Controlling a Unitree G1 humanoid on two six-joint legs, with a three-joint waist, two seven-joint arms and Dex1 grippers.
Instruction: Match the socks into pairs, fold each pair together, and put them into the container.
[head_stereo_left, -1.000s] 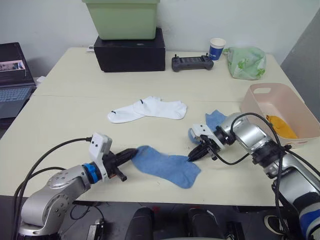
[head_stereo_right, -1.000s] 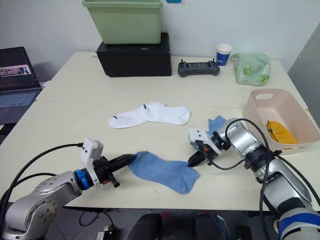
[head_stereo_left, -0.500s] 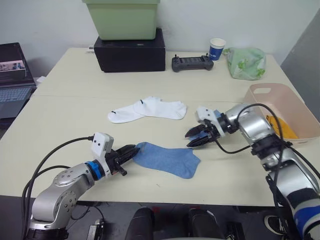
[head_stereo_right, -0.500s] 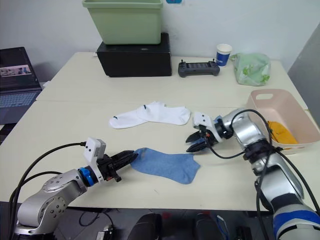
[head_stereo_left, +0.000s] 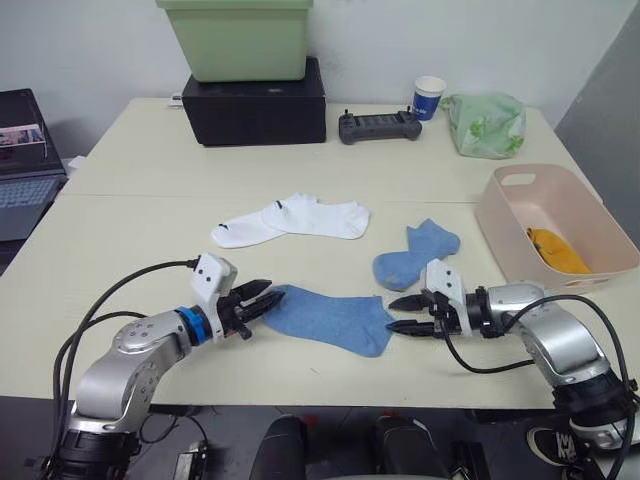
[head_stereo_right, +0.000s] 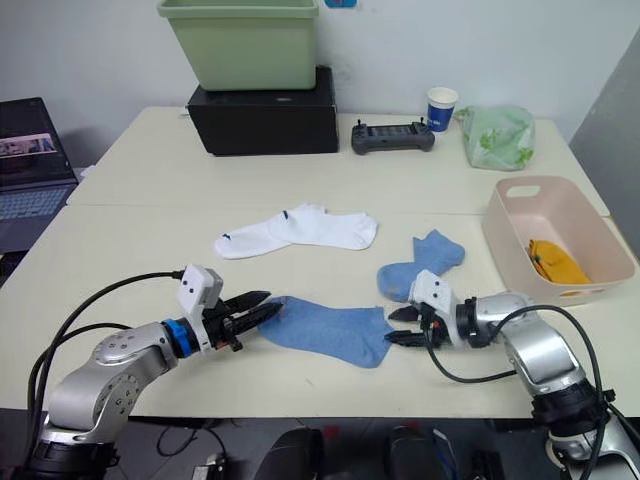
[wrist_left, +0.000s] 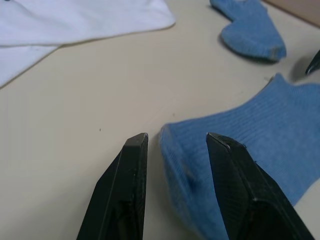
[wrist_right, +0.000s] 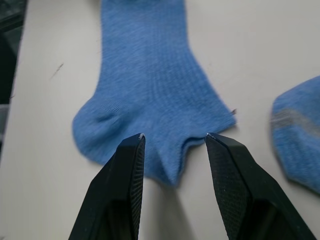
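The flat blue sock (head_stereo_left: 330, 320) is lying released on the worktop (head_stereo_left: 150, 215), since both grips have let go; the left end effector (head_stereo_left: 262, 299) is gaping at its 9 o'clock end, the right end effector (head_stereo_left: 408, 313) gaping at 3 o'clock; its mate (head_stereo_left: 415, 254) is waiting at 1 o'clock, now uncovered; the container (head_stereo_left: 520, 190), farther right, is holding orange socks (head_stereo_left: 558, 251); matching the blues seems next.

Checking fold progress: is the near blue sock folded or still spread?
Spread. The near blue sock lies flat in a single layer on the table, with the open left gripper at one end and the open right gripper at the other.
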